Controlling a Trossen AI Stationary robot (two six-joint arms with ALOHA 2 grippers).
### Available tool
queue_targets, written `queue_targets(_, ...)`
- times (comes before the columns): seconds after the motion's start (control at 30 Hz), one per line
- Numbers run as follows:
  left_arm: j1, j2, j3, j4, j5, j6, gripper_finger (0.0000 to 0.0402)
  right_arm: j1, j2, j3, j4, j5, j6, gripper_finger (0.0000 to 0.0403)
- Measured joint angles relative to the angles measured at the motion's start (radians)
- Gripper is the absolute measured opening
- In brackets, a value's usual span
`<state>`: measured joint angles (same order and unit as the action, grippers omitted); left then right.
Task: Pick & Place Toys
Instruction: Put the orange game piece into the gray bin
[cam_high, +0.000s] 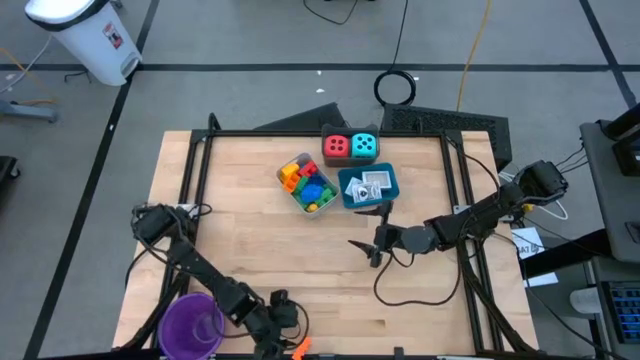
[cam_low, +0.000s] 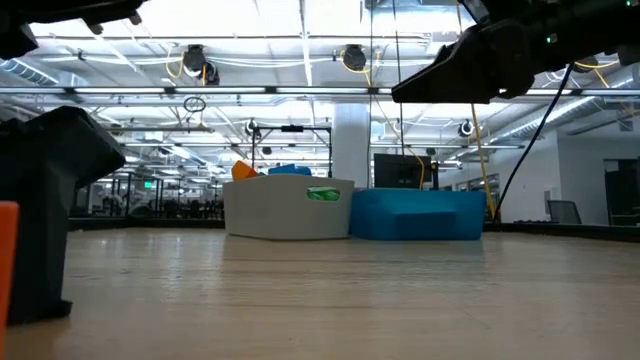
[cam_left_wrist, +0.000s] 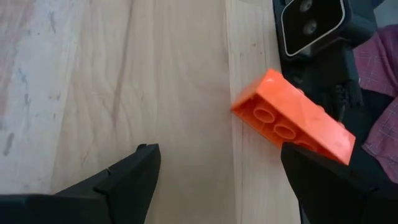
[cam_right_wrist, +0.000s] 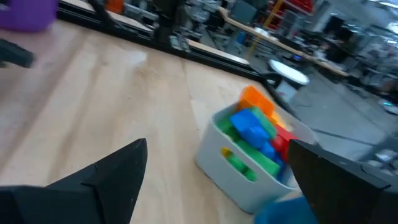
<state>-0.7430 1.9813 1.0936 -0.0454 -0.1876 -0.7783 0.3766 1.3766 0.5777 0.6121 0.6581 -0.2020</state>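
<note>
An orange brick (cam_left_wrist: 292, 118) lies on its side at the table's near edge (cam_high: 300, 348). My left gripper (cam_left_wrist: 230, 180) hovers open just over it, slanting down. The brick sits by one finger (cam_left_wrist: 329, 186), which hides its end. My right gripper (cam_high: 368, 235) stands open above mid-table, pointing at the grey tray (cam_right_wrist: 249, 174) full of coloured bricks (cam_high: 307, 185). Beside that tray is a blue tray (cam_high: 368, 186) with white packets. Behind the trays sit a red die (cam_high: 336, 146) and a cyan die (cam_high: 365, 146).
A purple cup (cam_high: 190, 322) stands at the near left corner, beside my left arm. A dark camera housing (cam_left_wrist: 311, 25) sits at the near edge just past the orange brick. A black frame (cam_high: 200, 160) borders the table. Bare wood lies between the trays and the near edge.
</note>
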Motion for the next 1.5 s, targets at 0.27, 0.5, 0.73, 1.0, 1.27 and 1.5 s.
queue_targets(0.27, 0.034, -0.048, -0.005, -0.039, 0.085, 0.016, 0.0342, -0.004, 0.0, 0.0, 0.001, -0.081, 0.011, 0.0357)
queue_targets(0.5, 0.032, -0.12, -0.006, 0.057, 0.136, -0.05, 0.0342, -0.004, 0.0, 0.0, 0.002, -0.084, 0.033, 0.0357)
queue_targets(0.73, -0.021, -0.11, -0.005, 0.189, 0.123, 0.02, 0.0342, -0.004, 0.0, 0.0, 0.012, -0.084, 0.024, 0.0357)
queue_targets(1.0, -0.096, -0.033, -0.004, 0.279, 0.037, 0.096, 0.0293, -0.004, 0.0, 0.0, 0.012, -0.084, 0.019, 0.0357)
queue_targets(1.27, -0.177, 0.053, -0.005, 0.284, 0.066, 0.063, 0.0181, -0.004, 0.0, 0.0, 0.012, -0.084, 0.033, 0.0357)
queue_targets(1.5, -0.175, 0.051, -0.004, 0.31, 0.082, 0.2, 0.0042, -0.002, 0.0, 0.0, 0.012, -0.084, 0.033, 0.0357)
